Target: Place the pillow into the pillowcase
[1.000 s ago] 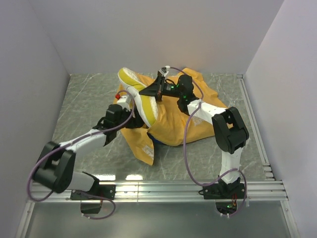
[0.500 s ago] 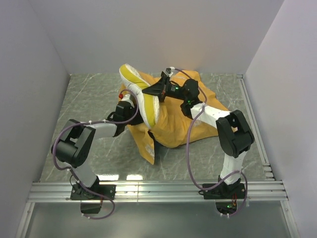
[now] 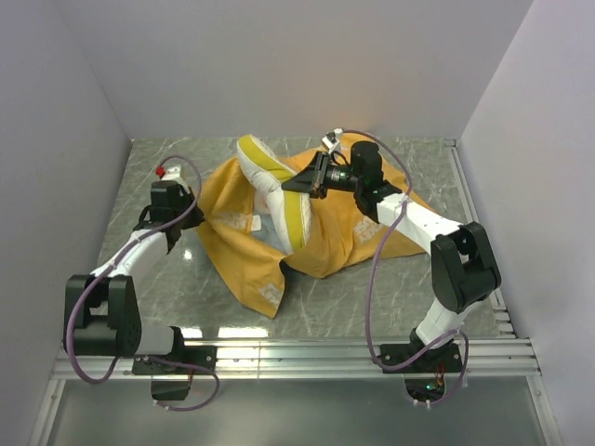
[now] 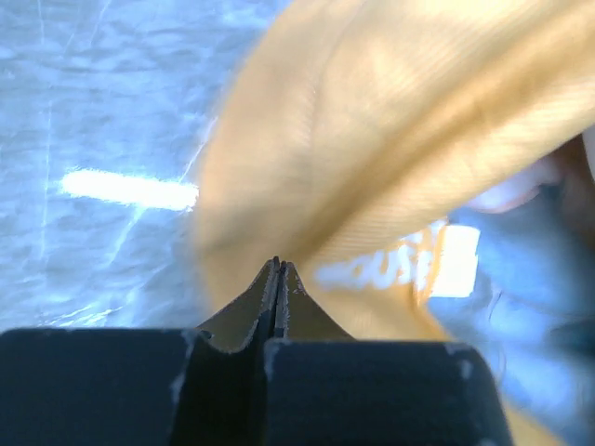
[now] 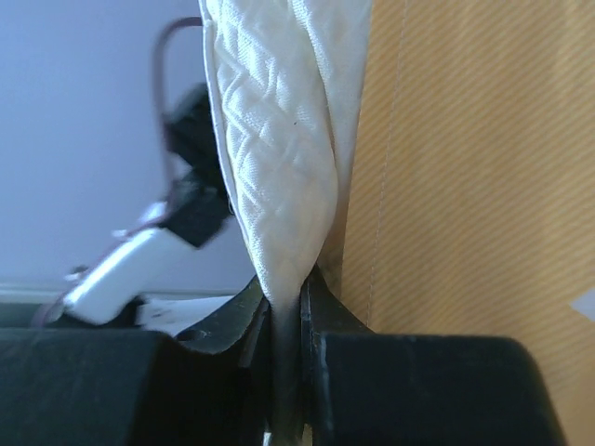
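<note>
The pillow (image 3: pixel 271 184) stands on edge atop the pillowcase (image 3: pixel 325 237), its long axis running from the far-left toward the near middle. The right gripper (image 5: pixel 286 283) pinches the pillow's rim. The left gripper (image 4: pixel 276 271) is fully closed and apparently empty (cloth blurred), and sits nearest the pillowcase's left border.

I can find only one bit of writing. In my left wrist view, some white letters (image 4: pixel 386 268) stand on the orange-yellow side of the pillowcase (image 4: pixel 372 139). They are blurred. I think the middle ones say "OUS", but I am not sure. I cannot read the start or the end of the word. Just beside the letters is a pale square patch (image 4: pixel 457 262), and I cannot read anything on it. In the top view I see small pale prints (image 3: pixel 254 221) on the same cloth. They are too small for me to read.
</note>
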